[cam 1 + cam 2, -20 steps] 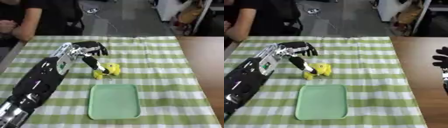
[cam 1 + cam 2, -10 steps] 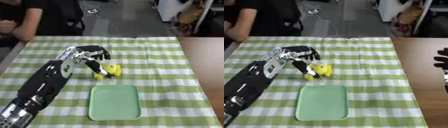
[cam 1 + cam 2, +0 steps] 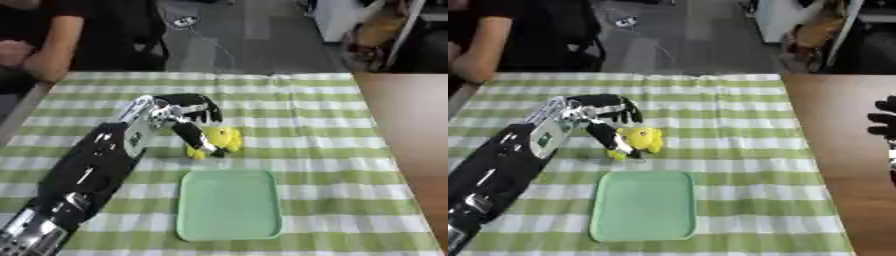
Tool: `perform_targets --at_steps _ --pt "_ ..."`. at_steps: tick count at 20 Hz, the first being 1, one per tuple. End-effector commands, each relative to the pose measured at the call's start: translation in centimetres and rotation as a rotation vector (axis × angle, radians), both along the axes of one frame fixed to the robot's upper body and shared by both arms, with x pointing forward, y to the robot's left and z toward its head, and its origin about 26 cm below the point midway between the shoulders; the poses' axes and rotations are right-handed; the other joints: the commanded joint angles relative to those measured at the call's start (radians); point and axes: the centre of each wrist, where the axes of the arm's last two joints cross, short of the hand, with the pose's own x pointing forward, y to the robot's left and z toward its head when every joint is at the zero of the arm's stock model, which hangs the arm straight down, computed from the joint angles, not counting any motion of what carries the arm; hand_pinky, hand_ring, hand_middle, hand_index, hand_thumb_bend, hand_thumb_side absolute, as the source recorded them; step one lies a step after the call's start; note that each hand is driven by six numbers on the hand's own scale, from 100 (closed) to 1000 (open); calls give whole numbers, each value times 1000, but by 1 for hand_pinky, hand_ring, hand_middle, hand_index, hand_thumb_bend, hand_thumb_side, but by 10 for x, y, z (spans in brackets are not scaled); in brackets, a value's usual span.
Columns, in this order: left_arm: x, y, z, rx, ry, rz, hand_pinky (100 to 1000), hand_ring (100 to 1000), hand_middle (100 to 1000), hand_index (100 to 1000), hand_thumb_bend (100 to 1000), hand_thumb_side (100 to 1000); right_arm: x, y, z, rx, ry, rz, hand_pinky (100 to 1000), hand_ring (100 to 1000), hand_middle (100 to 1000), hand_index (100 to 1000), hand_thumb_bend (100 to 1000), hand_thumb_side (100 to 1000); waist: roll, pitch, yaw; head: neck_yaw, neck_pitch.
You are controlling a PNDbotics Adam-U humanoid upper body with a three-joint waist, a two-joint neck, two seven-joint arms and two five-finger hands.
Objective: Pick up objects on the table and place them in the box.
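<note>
A small yellow soft toy [image 3: 221, 140] lies on the green-and-white checked cloth, just beyond the far edge of a shallow light-green tray [image 3: 229, 204]. My left hand [image 3: 186, 114] reaches over the toy from the left. Its fingers are spread above and behind the toy, and its thumb runs down across the toy's near side. The hand is open and has not closed round the toy. My right hand [image 3: 884, 120] shows at the right edge of the right eye view, open, with fingers up, over bare wood.
The checked cloth [image 3: 306, 115] covers most of the table, and bare brown wood [image 3: 407, 125] lies to the right. A person sits at the far left edge, with an arm [image 3: 39, 55] resting on the table.
My left hand has moved slightly right and down, closer to the yellow toy. The toy and the tray stay where they were.
</note>
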Motion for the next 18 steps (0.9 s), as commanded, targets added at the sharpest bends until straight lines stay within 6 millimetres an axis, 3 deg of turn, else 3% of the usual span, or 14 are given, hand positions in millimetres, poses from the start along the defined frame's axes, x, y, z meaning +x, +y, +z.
perform_targets --at_steps 1,18 --pt "2 -2 10 5 -27 -12 656 674 732 819 711 533 1 1 8 -4 -25 14 689 750 780 895 100 782 -3 -9 -4 15 -15" --pt "2 -6 3 13 -20 -27 654 669 727 813 704 533 3 4 10 1 -31 26 690 750 781 896 100 782 -9 1 -13 21 -27"
